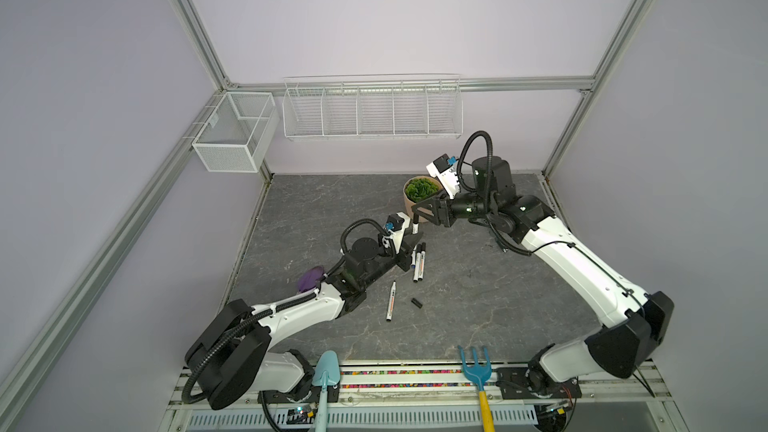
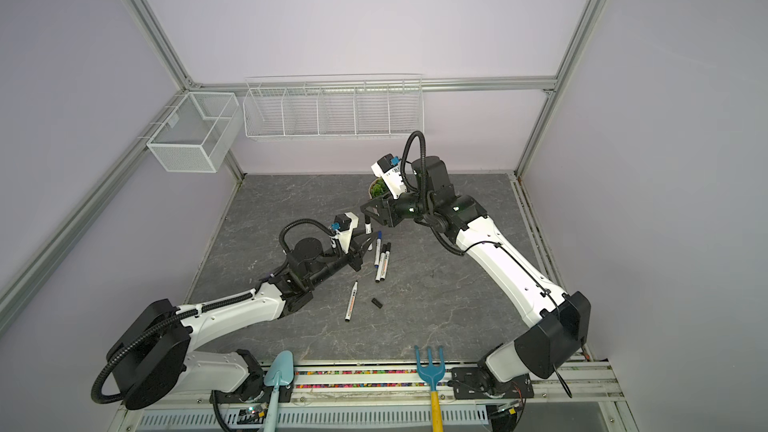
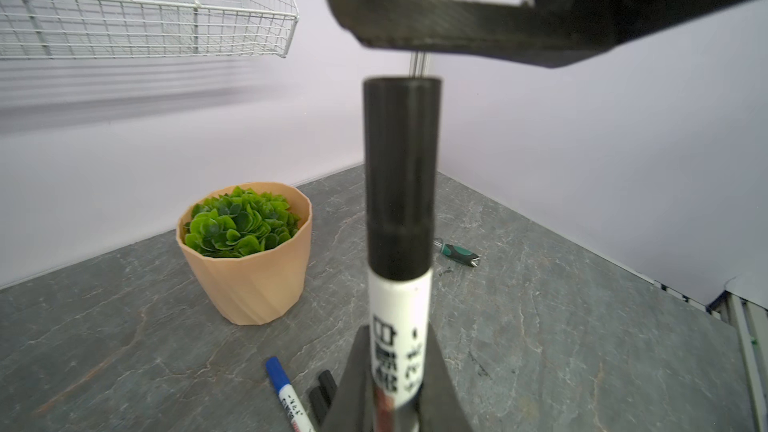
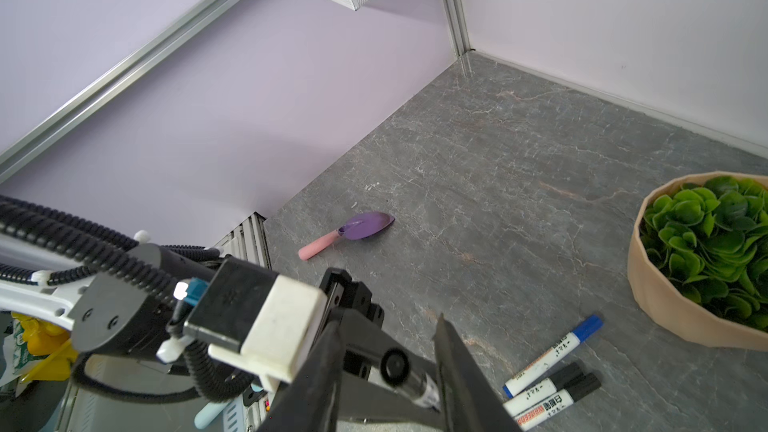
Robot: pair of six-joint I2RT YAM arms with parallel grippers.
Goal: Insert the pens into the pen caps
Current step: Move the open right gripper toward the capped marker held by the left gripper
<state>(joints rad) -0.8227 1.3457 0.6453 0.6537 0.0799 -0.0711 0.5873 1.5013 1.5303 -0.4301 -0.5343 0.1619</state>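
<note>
My left gripper (image 3: 397, 384) is shut on the white barrel of a pen (image 3: 399, 317) and holds it upright above the table. A black pen cap (image 3: 401, 168) sits on that pen's top end. My right gripper (image 4: 388, 338) stands open just above the capped end (image 4: 395, 365). In both top views the two grippers (image 1: 409, 243) (image 1: 417, 214) meet near the table's middle. Three capped pens (image 1: 419, 263), one of them blue (image 4: 552, 361), lie side by side. Another pen (image 1: 391, 301) lies with its tip bare beside a loose black cap (image 1: 417, 303).
A tan pot with a green plant (image 1: 419, 197) stands just behind the grippers. A purple scoop (image 4: 365, 226) lies at the left and a green-handled tool (image 3: 457, 253) at the right. Wire baskets (image 1: 372, 110) hang on the back wall. A trowel (image 1: 326, 371) and rake (image 1: 476, 367) lie at the front.
</note>
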